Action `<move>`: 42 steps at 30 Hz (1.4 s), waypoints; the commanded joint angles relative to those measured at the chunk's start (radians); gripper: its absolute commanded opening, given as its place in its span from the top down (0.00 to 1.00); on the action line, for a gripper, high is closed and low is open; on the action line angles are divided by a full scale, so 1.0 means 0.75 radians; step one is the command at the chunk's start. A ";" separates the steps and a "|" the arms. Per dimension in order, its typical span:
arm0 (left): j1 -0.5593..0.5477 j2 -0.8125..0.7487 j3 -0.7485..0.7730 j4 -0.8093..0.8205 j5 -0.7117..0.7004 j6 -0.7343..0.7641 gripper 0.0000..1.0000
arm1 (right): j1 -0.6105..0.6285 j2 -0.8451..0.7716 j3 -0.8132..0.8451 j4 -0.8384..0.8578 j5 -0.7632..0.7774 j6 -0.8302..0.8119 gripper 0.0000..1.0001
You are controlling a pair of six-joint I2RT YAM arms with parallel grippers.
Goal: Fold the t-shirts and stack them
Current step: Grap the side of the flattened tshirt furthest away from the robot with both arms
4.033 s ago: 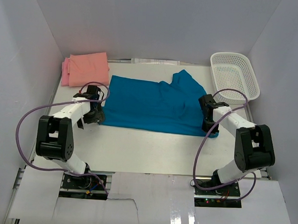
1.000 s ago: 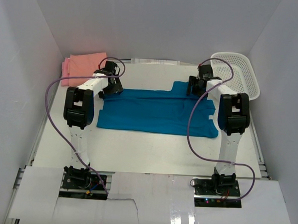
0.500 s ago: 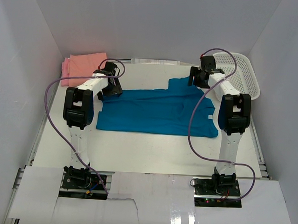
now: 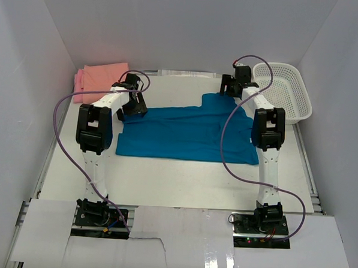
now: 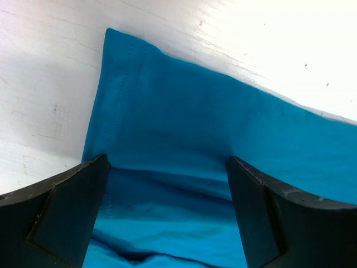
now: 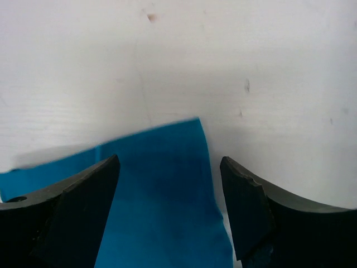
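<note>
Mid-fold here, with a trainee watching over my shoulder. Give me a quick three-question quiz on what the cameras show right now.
1. True or false: the left gripper and the right gripper are both open at the teal t-shirt.
2. The white basket sits at: A) the far right corner; B) the far left corner; C) between the arm bases.
3. Fill in: the salmon-orange shirt lies folded on top of a ____ one.

Key: 1 true; 2 A; 3 pink.
</note>
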 commanded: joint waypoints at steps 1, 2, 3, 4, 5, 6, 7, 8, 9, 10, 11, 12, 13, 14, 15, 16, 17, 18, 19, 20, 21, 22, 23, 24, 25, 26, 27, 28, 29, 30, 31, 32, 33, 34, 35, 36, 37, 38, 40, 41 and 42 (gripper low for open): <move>-0.004 -0.017 0.046 -0.018 0.024 0.013 0.02 | -0.006 0.064 0.181 0.073 -0.015 -0.036 0.22; -0.004 -0.015 0.048 -0.018 0.028 0.011 0.02 | -0.006 0.072 0.195 0.072 -0.013 -0.040 0.23; -0.006 -0.015 0.050 -0.018 0.034 0.013 0.02 | -0.008 0.082 0.197 0.079 -0.007 -0.044 0.23; -0.004 -0.015 0.052 -0.018 0.037 0.013 0.02 | -0.006 0.080 0.185 0.095 0.009 -0.048 0.24; -0.006 -0.013 0.052 -0.015 0.039 0.013 0.02 | -0.006 0.078 0.171 0.109 0.018 -0.050 0.25; -0.006 -0.015 0.052 -0.018 0.041 0.013 0.02 | -0.006 0.070 0.138 0.144 0.024 -0.050 0.26; -0.004 -0.015 0.052 -0.015 0.041 0.013 0.02 | -0.006 0.068 0.128 0.158 0.026 -0.050 0.28; -0.004 -0.015 0.052 -0.018 0.041 0.015 0.02 | -0.006 0.072 0.128 0.164 0.028 -0.050 0.30; -0.004 -0.015 0.052 -0.018 0.043 0.017 0.02 | -0.006 0.084 0.134 0.154 0.028 -0.050 0.34; -0.006 -0.015 0.052 -0.015 0.043 0.017 0.02 | -0.006 0.092 0.158 0.140 0.034 -0.050 0.36; -0.004 -0.015 0.052 -0.018 0.045 0.017 0.02 | -0.006 0.101 0.173 0.124 0.036 -0.048 0.37; -0.004 -0.015 0.052 -0.018 0.045 0.017 0.02 | -0.006 0.111 0.183 0.097 0.036 -0.044 0.39; -0.004 -0.015 0.052 -0.018 0.047 0.017 0.02 | -0.006 0.109 0.181 0.089 0.042 -0.042 0.39; -0.004 -0.013 0.052 -0.018 0.047 0.017 0.02 | -0.008 0.099 0.171 0.087 0.042 -0.042 0.39; -0.004 -0.013 0.052 -0.018 0.047 0.017 0.02 | -0.006 0.092 0.161 0.089 0.044 -0.044 0.38; -0.004 -0.013 0.054 -0.015 0.049 0.019 0.02 | -0.006 0.078 0.136 0.087 0.059 -0.044 0.38; -0.004 -0.013 0.052 -0.018 0.051 0.019 0.02 | -0.006 0.072 0.128 0.087 0.063 -0.048 0.38; -0.004 -0.013 0.052 -0.018 0.051 0.019 0.02 | -0.006 0.064 0.118 0.087 0.069 -0.042 0.38; -0.004 -0.013 0.052 -0.018 0.051 0.017 0.02 | -0.006 0.058 0.108 0.093 0.073 -0.042 0.38; -0.006 -0.013 0.052 -0.018 0.049 0.017 0.02 | -0.006 0.054 0.113 0.083 0.075 -0.048 0.38; -0.004 -0.011 0.052 -0.015 0.049 0.017 0.02 | -0.006 0.058 0.124 0.073 0.079 -0.048 0.39; -0.006 -0.011 0.052 -0.015 0.049 0.017 0.02 | -0.006 0.062 0.138 0.058 0.089 -0.050 0.40; -0.004 -0.011 0.052 -0.015 0.047 0.019 0.02 | -0.006 0.076 0.154 0.020 0.095 -0.050 0.42; -0.004 -0.011 0.052 -0.015 0.049 0.019 0.02 | -0.008 0.082 0.191 0.001 0.100 -0.050 0.45; -0.004 -0.009 0.052 -0.015 0.049 0.019 0.02 | -0.006 0.092 0.209 -0.019 0.102 -0.054 0.46; -0.006 -0.007 0.054 -0.018 0.049 0.019 0.02 | -0.006 0.096 0.220 -0.042 0.104 -0.054 0.46; -0.006 -0.007 0.054 -0.015 0.049 0.017 0.02 | -0.008 0.099 0.228 -0.048 0.108 -0.052 0.47; -0.004 -0.005 0.054 -0.018 0.047 0.019 0.02 | -0.006 0.099 0.228 -0.054 0.118 -0.052 0.47; -0.004 -0.005 0.054 -0.018 0.049 0.019 0.02 | -0.006 0.097 0.228 -0.060 0.120 -0.052 0.48; -0.004 -0.005 0.054 -0.015 0.049 0.017 0.02 | -0.006 0.096 0.232 -0.069 0.120 -0.052 0.50; -0.004 -0.005 0.052 -0.015 0.047 0.019 0.02 | -0.006 0.099 0.236 -0.073 0.116 -0.052 0.52; -0.004 -0.005 0.052 -0.018 0.045 0.017 0.02 | -0.006 0.105 0.242 -0.075 0.116 -0.052 0.52; -0.004 -0.003 0.052 -0.018 0.043 0.019 0.02 | -0.006 0.107 0.244 -0.075 0.116 -0.052 0.52; -0.004 -0.003 0.052 -0.015 0.043 0.019 0.02 | -0.006 0.109 0.253 -0.075 0.114 -0.054 0.52; -0.004 -0.005 0.050 -0.018 0.045 0.019 0.02 | -0.006 0.115 0.259 -0.077 0.110 -0.058 0.54; -0.004 -0.007 0.048 -0.018 0.045 0.019 0.02 | -0.006 0.119 0.279 -0.085 0.108 -0.059 0.54; -0.004 -0.007 0.048 -0.015 0.043 0.019 0.02 | -0.006 0.127 0.291 -0.095 0.106 -0.059 0.54; -0.004 -0.005 0.048 -0.018 0.043 0.019 0.02 | -0.006 0.137 0.302 -0.101 0.100 -0.061 0.52; -0.004 -0.005 0.048 -0.018 0.043 0.019 0.02 | -0.006 0.144 0.312 -0.107 0.102 -0.061 0.47; -0.004 -0.007 0.048 -0.015 0.043 0.019 0.02 | -0.006 0.142 0.312 -0.108 0.102 -0.061 0.46; -0.004 -0.005 0.048 -0.018 0.045 0.019 0.02 | -0.006 0.141 0.312 -0.110 0.104 -0.061 0.46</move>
